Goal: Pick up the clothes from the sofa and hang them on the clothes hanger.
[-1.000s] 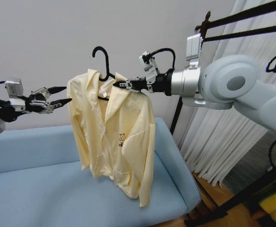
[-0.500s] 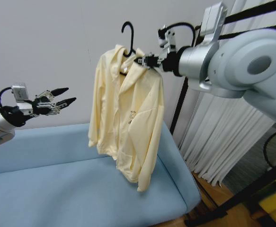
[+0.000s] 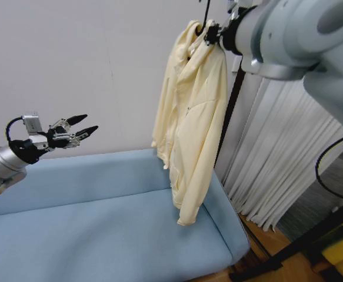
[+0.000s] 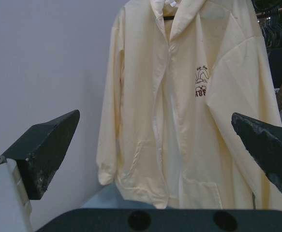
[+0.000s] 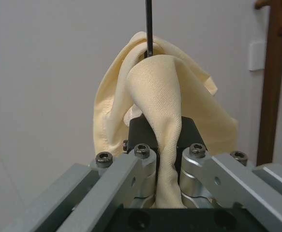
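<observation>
Item: pale yellow jacket (image 3: 192,117), soft finely woven cloth, long sleeves with gathered cuffs, front opening, collar folds bunched at the top.
Marking: small dark brown emblem (image 4: 201,82) on the chest; its lettering is too small to read.
Carrier: thin black hanger (image 3: 205,12), with the hook rising straight up out of the collar folds.
Location: the jacket hangs high in the air on the hanger, over the right end of the sofa (image 3: 100,235), in front of a dark rack post (image 3: 236,88) and a white pleated curtain (image 3: 277,158).
Sofa: light blue, smooth upholstery, rounded right arm.
Right gripper (image 3: 213,32): metal fingers clamped on the jacket's shoulder fabric at the hanger, a fold of cloth pinched between them.
Left gripper (image 3: 80,126): black pointed fingers spread apart, holding nothing, low at the left above the sofa back, well apart from the jacket.
</observation>
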Robot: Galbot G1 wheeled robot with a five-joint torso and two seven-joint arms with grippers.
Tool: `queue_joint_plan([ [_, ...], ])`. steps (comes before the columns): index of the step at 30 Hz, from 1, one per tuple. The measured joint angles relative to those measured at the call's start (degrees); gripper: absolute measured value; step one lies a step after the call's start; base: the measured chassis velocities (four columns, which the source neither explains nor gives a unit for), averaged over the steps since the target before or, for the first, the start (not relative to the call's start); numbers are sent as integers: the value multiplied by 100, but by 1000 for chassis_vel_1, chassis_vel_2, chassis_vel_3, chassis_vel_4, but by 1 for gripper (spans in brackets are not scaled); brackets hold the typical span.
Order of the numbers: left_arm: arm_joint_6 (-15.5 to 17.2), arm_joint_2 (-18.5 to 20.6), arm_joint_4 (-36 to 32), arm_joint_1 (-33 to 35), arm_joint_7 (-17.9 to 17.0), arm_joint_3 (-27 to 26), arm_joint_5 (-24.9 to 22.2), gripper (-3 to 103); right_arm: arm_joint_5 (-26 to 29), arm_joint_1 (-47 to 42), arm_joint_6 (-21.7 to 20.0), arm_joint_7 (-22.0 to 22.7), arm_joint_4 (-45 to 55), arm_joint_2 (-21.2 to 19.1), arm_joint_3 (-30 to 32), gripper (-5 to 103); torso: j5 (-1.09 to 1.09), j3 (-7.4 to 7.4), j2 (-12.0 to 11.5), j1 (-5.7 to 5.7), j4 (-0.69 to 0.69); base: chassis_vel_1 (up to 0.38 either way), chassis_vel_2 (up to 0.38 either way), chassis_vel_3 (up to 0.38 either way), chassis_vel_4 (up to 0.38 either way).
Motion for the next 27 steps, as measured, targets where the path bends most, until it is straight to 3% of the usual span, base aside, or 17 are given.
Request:
queue_joint_plan([
  [4, -10, -123, 29, -16, 30, 5, 28, 100, -258, 213, 447, 614, -1145, 730, -129, 4, -3, 0, 0, 1, 3, 0, 0, 0, 0],
  [9, -13, -259, 33, -12, 94, 55, 67, 100, -722, 216, 633, 845, -1974, 1191, -172, 4, -3, 0, 0, 1, 1, 0, 0, 0, 0],
  [12, -17, -368, 56, -7, 170, 87, 108, 100, -1402, 100, 690, 854, -2596, 1464, -224, 4, -3, 0, 0, 1, 2, 0, 0, 0, 0],
  [18, -34, -488, 139, 13, 299, 105, 149, 100, -2581, -268, 724, 618, -3150, 1506, -348, 4, 0, 0, 0, 1, 0, 0, 0, 0, 0],
  [27, -41, -497, 248, -33, 325, 192, 178, 100, -3120, -638, 751, 291, -3631, 1448, -254, 4, -1, 0, 0, 0, 2, 0, 0, 0, 0],
])
